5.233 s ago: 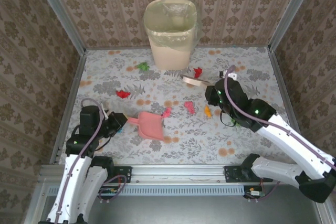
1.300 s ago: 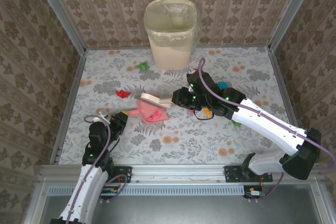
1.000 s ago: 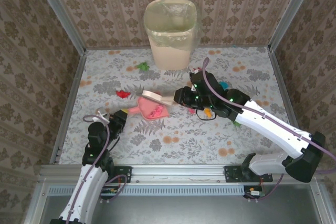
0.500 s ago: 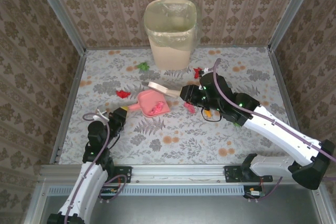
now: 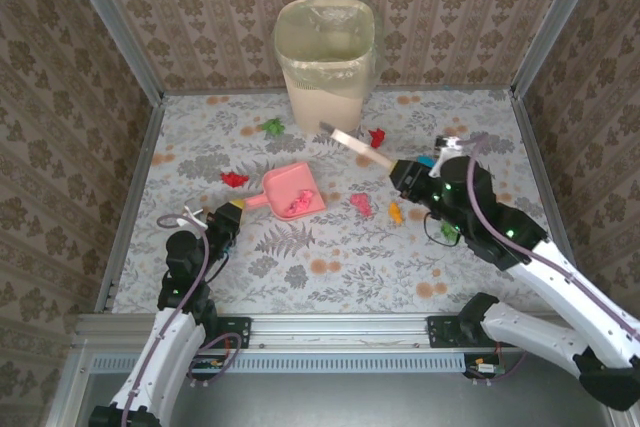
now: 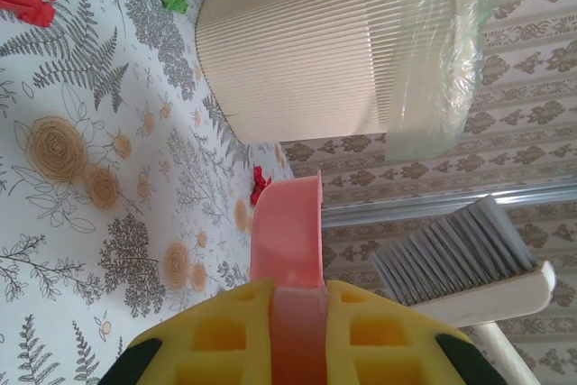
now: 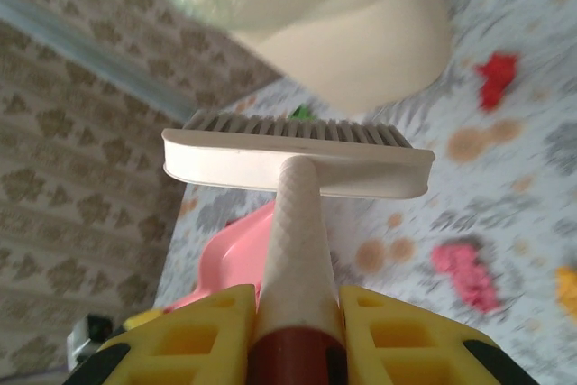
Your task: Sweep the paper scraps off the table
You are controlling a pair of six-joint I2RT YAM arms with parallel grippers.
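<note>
Left pincer (image 5: pixel 228 215): clamped on the handle of the pink dustpan (image 5: pixel 296 190), which sits left of centre on the worktop (image 5: pixel 350 269). A few pink bits lie in the pan.

Right pincer (image 5: pixel 405 173): clamped on the handle of the white brush (image 5: pixel 345 137). From above, the brush head shows in front of the ribbed bin (image 5: pixel 325 62). The bin has a clear bag liner and stands at the far edge.

Paper scraps, loose on the worktop:
- pink scrap (image 5: pixel 361 204) and orange scrap (image 5: pixel 395 213), between the dustpan and the right arm;
- red scrap (image 5: pixel 377 137), just beside the brush head;
- green scrap (image 5: pixel 272 127), near the bin's left side;
- second red scrap (image 5: pixel 234 179), left of the dustpan;
- blue scrap (image 5: pixel 425 161) and another green scrap (image 5: pixel 448 234), close against the right arm and partly hidden by it.

Metal rails edge the worktop, with patterned walls beyond them.
</note>
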